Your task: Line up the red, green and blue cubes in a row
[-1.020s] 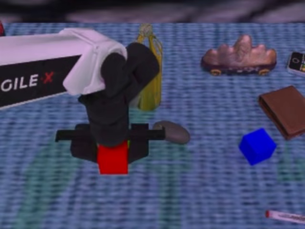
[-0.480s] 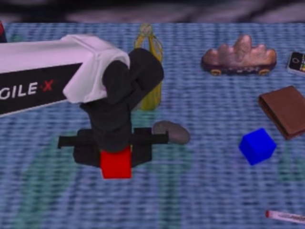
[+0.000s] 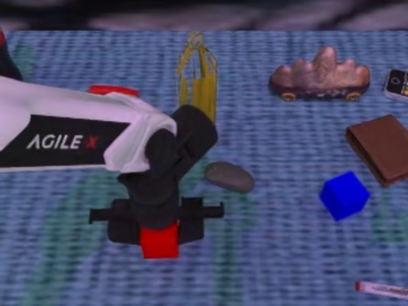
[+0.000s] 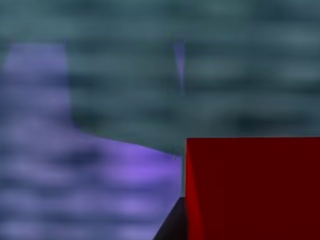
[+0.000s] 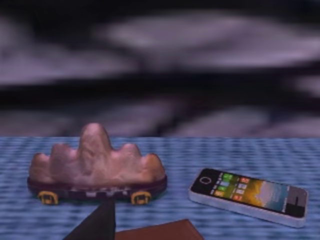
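The left claw (image 3: 159, 224) stood low over the blue woven bench (image 3: 287, 255), pinching the small matte bright red cube (image 3: 159, 240) between its black fingers. The cube showed just nearer the camera than the claw body, at the near left of the grey oval pebble (image 3: 229, 176). The left wrist view confirmed the hold: the red cube (image 4: 252, 187) filled the corner beside a dark finger, with the bench close beneath.

Probable faults from this state: if the claw opened while the cube was off the surface, the cube could bounce or turn out of line. A row placed too near the pebble could be obstructed by it. The green cube was not visible in any view; it may have been hidden under the arm, so a blind descent could strike it.

Right of the pebble lay the deep blue matte cube (image 3: 344, 195), well apart from the red one and rotated on the bench. Beyond it lay a brown leather wallet (image 3: 381, 148). Farther than the pebble stood a yellow bottle (image 3: 199, 80), and farther right a brown rocky model on wheels (image 3: 319, 74).

Count: one red cube, one blue cube, no green cube visible. The right claw (image 5: 97, 222) was parked off the far right; whether it was spread could not be told.
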